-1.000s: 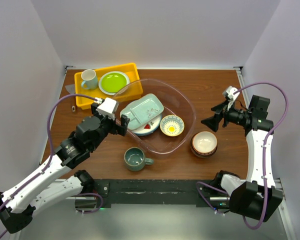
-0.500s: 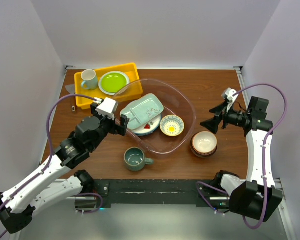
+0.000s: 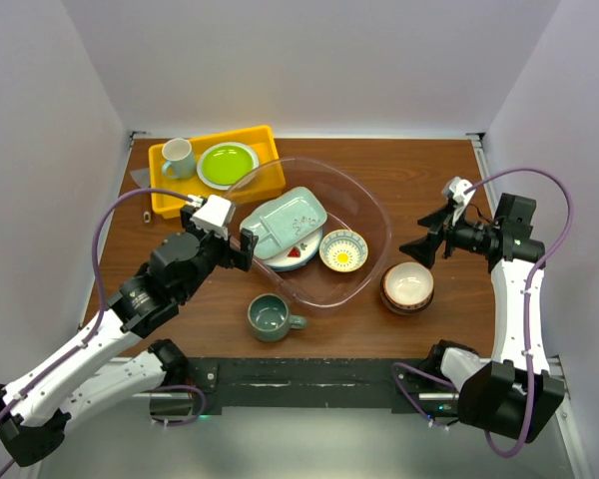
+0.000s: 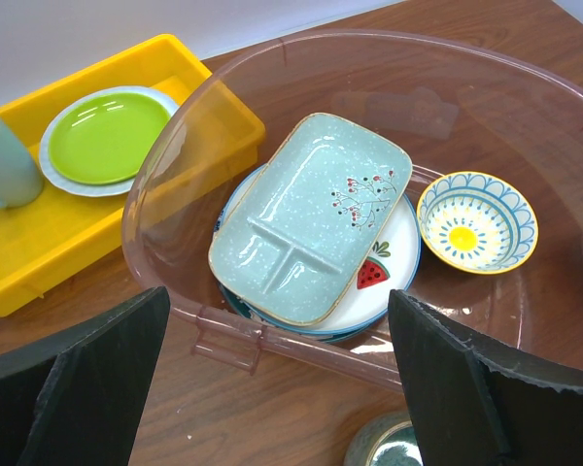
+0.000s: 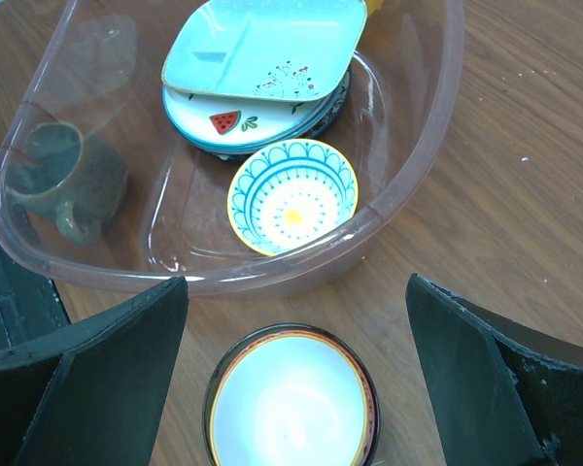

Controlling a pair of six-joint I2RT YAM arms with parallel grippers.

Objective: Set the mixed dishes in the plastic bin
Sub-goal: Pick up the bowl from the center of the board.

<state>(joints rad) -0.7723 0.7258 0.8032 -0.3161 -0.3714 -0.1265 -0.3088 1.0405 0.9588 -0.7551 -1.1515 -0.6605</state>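
The clear plastic bin [image 3: 387,225] stands mid-table. In it the pale-green divided tray [image 3: 285,218] lies on white plates with red fruit marks [image 3: 299,253], and a yellow-inside patterned bowl [image 3: 342,250] sits beside them. The grey-green mug [image 3: 270,317] stands on the table in front of the bin. The reddish-brown bowl [image 3: 407,287] stands to the right of the bin. My left gripper [image 3: 248,250] is open and empty at the bin's near-left rim [image 4: 301,340]. My right gripper [image 3: 419,245] is open and empty above the reddish-brown bowl [image 5: 291,403].
An opaque yellow tray [image 3: 170,195] at the back left holds a lime-green plate [image 3: 227,164] and a pale mug [image 3: 178,158]. White walls close in the table on three sides. In the right wrist view the grey-green mug [image 5: 63,180] shows through the bin wall.
My right gripper has edged slightly toward the reddish-brown bowl. The left arm and the dishes have not moved.
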